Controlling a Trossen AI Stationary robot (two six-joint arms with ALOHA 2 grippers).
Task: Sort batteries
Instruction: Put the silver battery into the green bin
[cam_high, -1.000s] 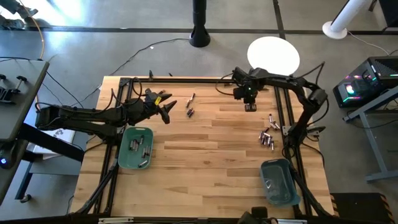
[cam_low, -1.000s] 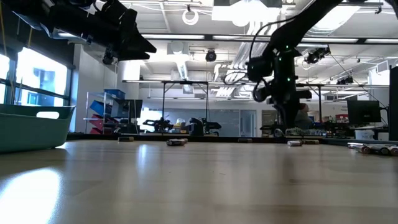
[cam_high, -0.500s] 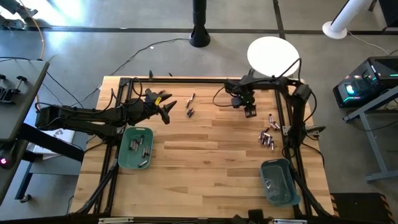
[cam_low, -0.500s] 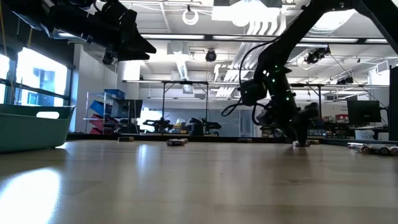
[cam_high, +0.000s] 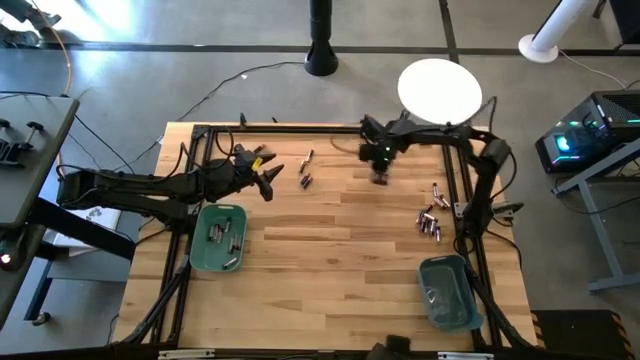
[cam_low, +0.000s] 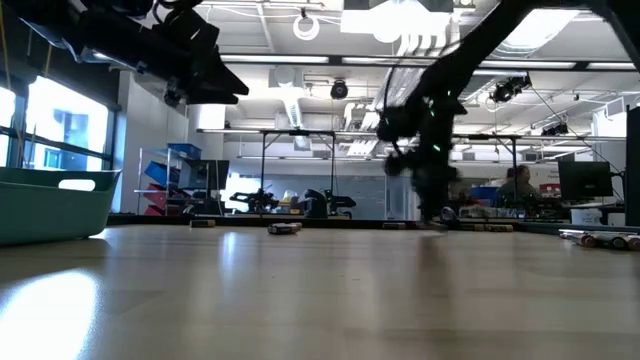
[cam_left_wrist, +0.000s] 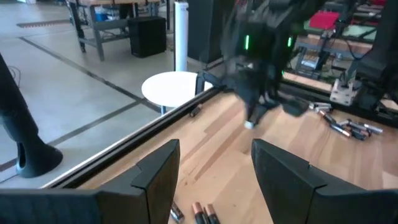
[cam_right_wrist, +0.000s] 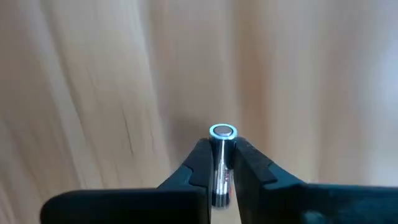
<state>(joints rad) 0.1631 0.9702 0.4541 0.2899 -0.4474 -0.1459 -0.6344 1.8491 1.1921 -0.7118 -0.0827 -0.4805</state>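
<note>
My right gripper hangs over the far middle of the wooden table, pointing down, shut on a silvery battery. In the low view the right gripper is just above the boards. Loose batteries lie flat on the table in a small group at the far middle and a larger one by the right rail. My left gripper hovers open above the far left, nearly level, with nothing between its fingers. It faces the right gripper. My right gripper pinches the battery's round sides between its two fingers, which lie along the battery. The fingers come from above, pointing down. The battery stands upright in the hold, its ringed free end sticking out past the fingertips toward the table.
A teal bin holding batteries stands at the left, below my left arm; a second teal bin stands at the near right. Black frame rails run along the table's edges. Bare boards lie across the middle and near side.
My right gripper first dipped to the table at the far right of the middle, then swung a little to the left and tipped more upright. It now hangs just above the boards.
</note>
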